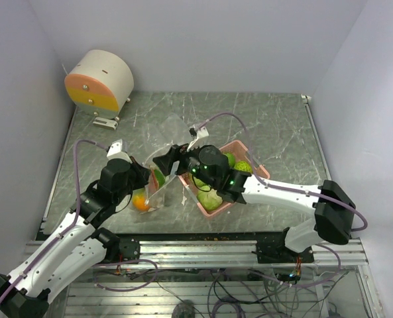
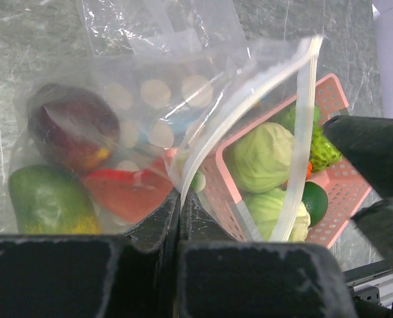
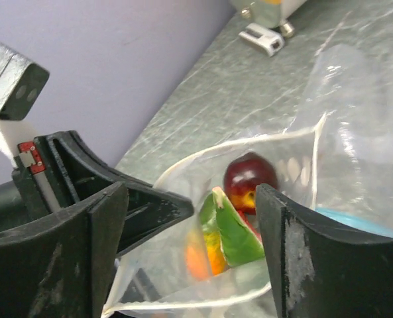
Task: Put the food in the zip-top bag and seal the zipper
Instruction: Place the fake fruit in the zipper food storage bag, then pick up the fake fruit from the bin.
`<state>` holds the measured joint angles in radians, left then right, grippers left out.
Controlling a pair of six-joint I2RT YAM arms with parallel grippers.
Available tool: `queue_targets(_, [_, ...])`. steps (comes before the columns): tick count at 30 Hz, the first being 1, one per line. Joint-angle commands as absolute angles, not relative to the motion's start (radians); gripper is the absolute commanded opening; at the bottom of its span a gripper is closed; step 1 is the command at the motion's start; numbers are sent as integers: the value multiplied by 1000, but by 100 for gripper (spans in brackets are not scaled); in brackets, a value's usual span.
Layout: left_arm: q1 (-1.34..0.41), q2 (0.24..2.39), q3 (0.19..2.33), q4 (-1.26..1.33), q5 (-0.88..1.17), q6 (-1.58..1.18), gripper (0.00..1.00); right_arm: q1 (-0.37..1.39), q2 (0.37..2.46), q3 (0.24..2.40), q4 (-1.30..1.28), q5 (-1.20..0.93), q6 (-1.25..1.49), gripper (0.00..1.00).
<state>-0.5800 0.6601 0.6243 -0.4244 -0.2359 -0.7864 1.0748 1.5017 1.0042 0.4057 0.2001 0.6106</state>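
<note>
While the left gripper [image 2: 181,199] is clamped fully shut on the near rim of the zip-top bag [image 2: 150,93], the right gripper [image 3: 191,215] stands with its jaws wide apart and holds nothing.

1. Bag position. The zip-top bag lies on the grey marbled table [image 1: 262,119] between the two grippers, just beside the left edge of the pink tray [image 2: 332,126]. Its mouth is open and faces the right gripper.
2. Zipper. The zipper strip [image 2: 244,99] appears as a pale band. Its two halves are parted into a loop, and they meet at a free corner away from the left gripper.
3. Right gripper. The right wrist view looks between the spread fingers [image 3: 315,265] straight into the open mouth. Neither finger touches the plastic there.
4. Food in the bag. Through the clear film, a dark red fruit [image 2: 70,126], a green piece [image 2: 50,199] and a red wedge [image 2: 126,192] lie close together. The overhead view also shows an orange fruit [image 1: 141,202] at the bag's near end.
5. Food in the tray. Two pale green cabbage balls [image 2: 262,156], a dark green round piece [image 2: 315,202] and a bumpy green piece [image 2: 323,151] sit in the tray.
6. Surroundings. A cream and orange drum-shaped device [image 1: 100,83] stands at the far left corner of the table.
</note>
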Motion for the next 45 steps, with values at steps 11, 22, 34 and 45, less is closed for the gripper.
queue_targets(11, [-588,642,677,-412,-225,-776,7,1065,1202,1007,-385,665,702,82])
queue_targets(22, [-588,639,688,-422,-220,-762,7,774,1233,810,-457,420,706,91])
queue_targets(34, [-588,644,697,-444,-234,-746,7,733,1433,783,-302,310,672,89])
queue_targets(45, [-588,634,704,-472,-243,-742,7,731,1547,758,-175,366,679,78])
